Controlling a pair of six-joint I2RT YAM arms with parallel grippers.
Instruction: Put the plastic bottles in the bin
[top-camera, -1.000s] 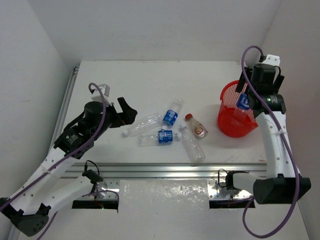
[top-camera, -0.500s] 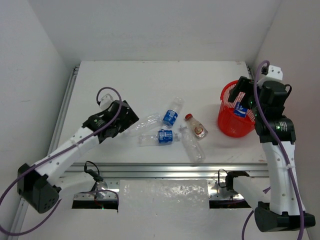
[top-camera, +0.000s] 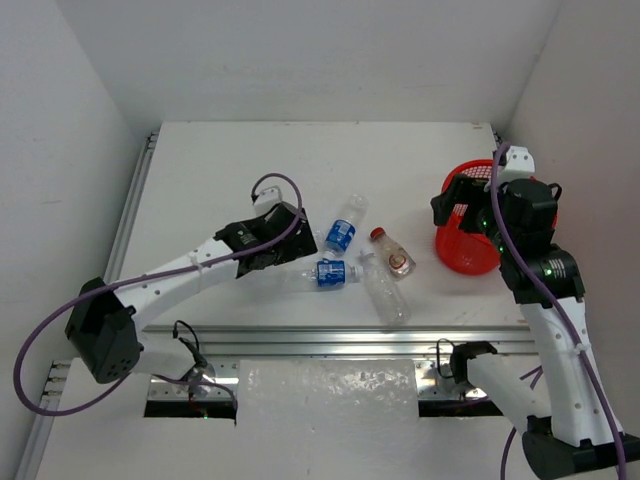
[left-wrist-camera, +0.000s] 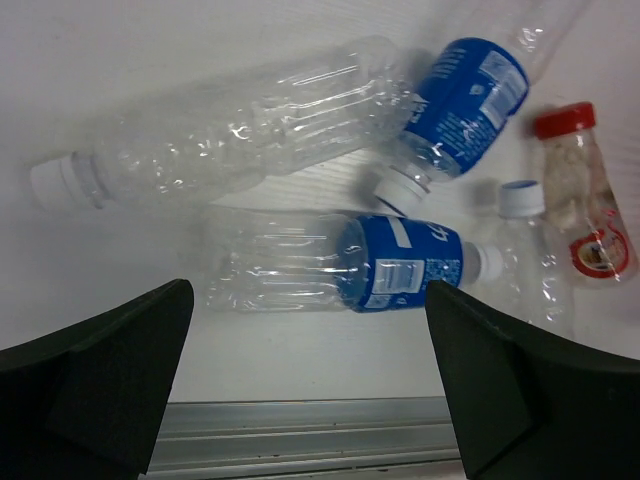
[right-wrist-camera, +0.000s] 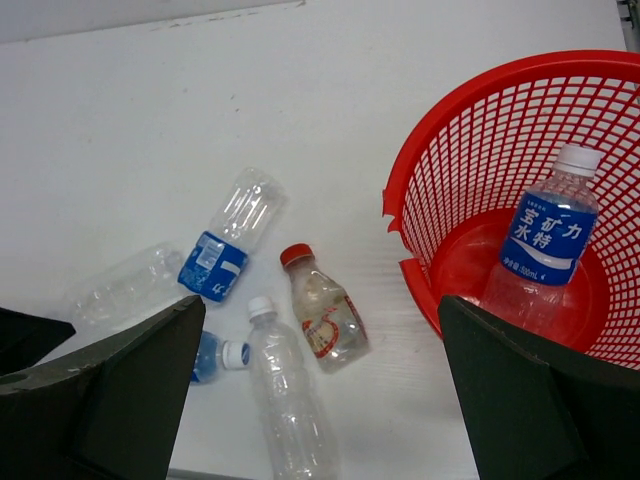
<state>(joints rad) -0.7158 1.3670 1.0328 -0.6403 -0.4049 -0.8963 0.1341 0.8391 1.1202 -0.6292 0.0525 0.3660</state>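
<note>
Several plastic bottles lie in a cluster mid-table. A blue-labelled bottle (left-wrist-camera: 340, 265) lies just ahead of my open left gripper (left-wrist-camera: 310, 390) (top-camera: 288, 243), nothing between the jaws. Beyond it lie a clear unlabelled bottle (left-wrist-camera: 230, 140) and a second blue-labelled one (left-wrist-camera: 465, 95) (top-camera: 341, 232). To their right are the squat red-capped bottle (right-wrist-camera: 325, 310) (top-camera: 392, 252) and another unlabelled bottle (right-wrist-camera: 285, 400) (top-camera: 385, 290). The red mesh bin (right-wrist-camera: 395, 180) (top-camera: 465, 250) stands at the right, with a blue-labelled bottle (right-wrist-camera: 545, 240) leaning inside. My right gripper (right-wrist-camera: 320, 400) (top-camera: 452, 205) hangs open and empty above the bin's left rim.
An aluminium rail (top-camera: 340, 340) runs along the table's near edge, close below the left gripper. White walls close in the table on the left, back and right. The bin's rim has a broken notch (right-wrist-camera: 392, 218) on its left side.
My left arm has reached right and now hovers over the bottle cluster. My right gripper has shifted left, to above the bin's left rim.
</note>
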